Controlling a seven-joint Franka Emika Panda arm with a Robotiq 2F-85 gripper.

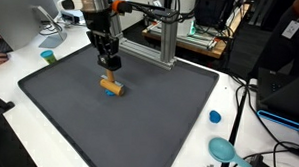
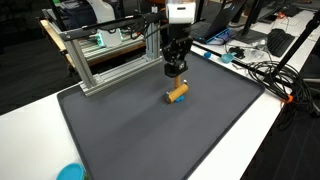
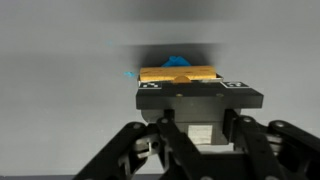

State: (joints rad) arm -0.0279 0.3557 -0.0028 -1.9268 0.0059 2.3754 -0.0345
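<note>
One T-shaped tan piece like a mallet, smooth, blue under the middle of its head, is held in my gripper over the mat. My gripper (image 1: 111, 63) is closed on it; I can't tell how far the fingers are spread. Dark grey matte mat (image 1: 169, 104), white table (image 2: 270, 130), aluminium frame (image 2: 100, 60) behind.

A robotics lab: an aluminium frame (image 2: 100, 55) stands on a white bench (image 2: 265, 128) with a black mat (image 2: 130, 130), and cables (image 2: 262, 72) tangle along its edge.
</note>
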